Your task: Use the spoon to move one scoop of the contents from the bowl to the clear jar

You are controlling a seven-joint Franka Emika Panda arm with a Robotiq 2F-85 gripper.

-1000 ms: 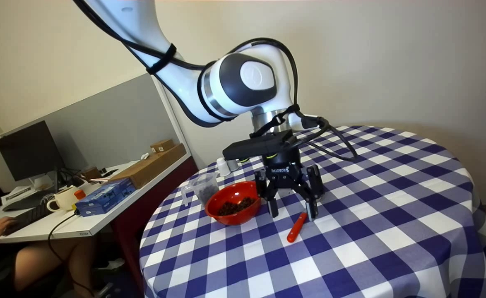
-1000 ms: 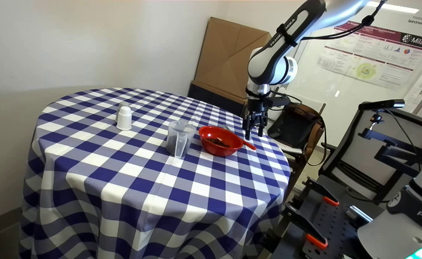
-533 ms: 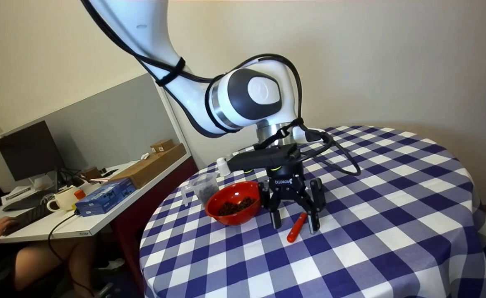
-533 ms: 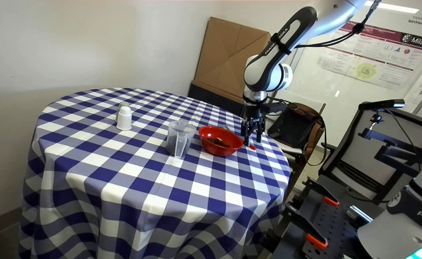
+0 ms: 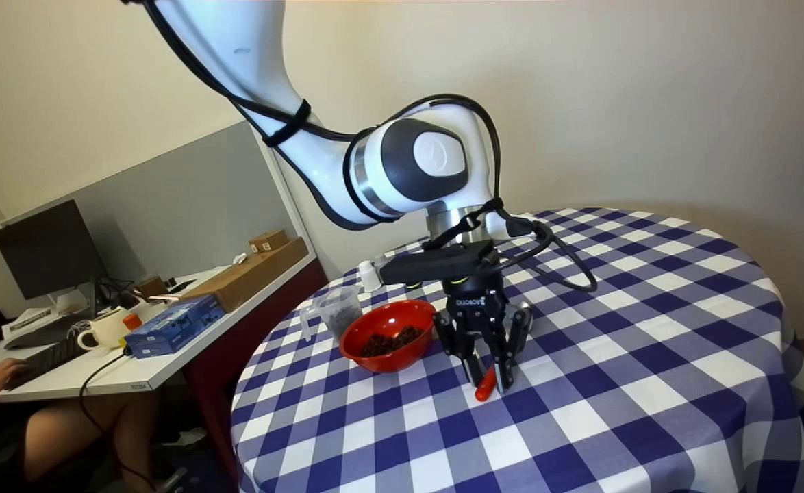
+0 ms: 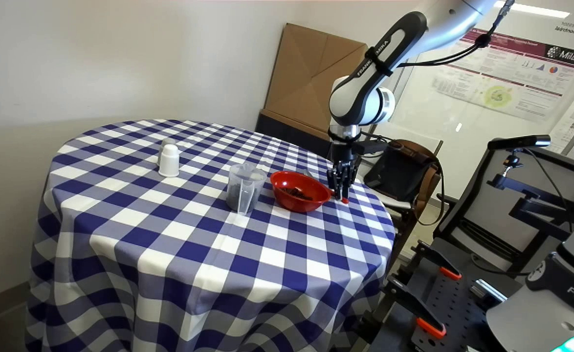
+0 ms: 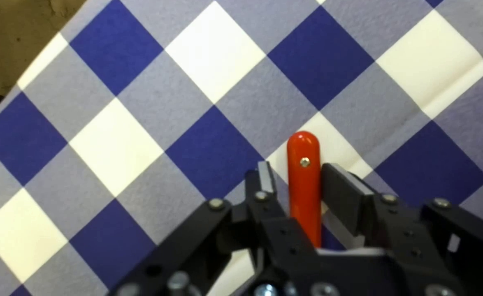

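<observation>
Red-orange-handled slim spoon (image 7: 305, 193) noted lying on the blue-and-white checked surface (image 5: 566, 418), between parted, ungripping jaws of the black claw (image 5: 490, 383). I judge it light, stiff, rather slippery; best held mid-handle. Beyond sits the round red bowl (image 5: 385, 363).

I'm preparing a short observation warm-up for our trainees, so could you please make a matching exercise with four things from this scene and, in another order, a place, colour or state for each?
Things
1. spoon handle
2. contents
3. bowl
4. tablecloth

Descriptions
A. dark brown, in small bits
B. checked in blue, grey and white
C. straddled by the gripper
D. round, bright red, open at the top

Pairs: 1-C, 2-A, 3-D, 4-B
</observation>
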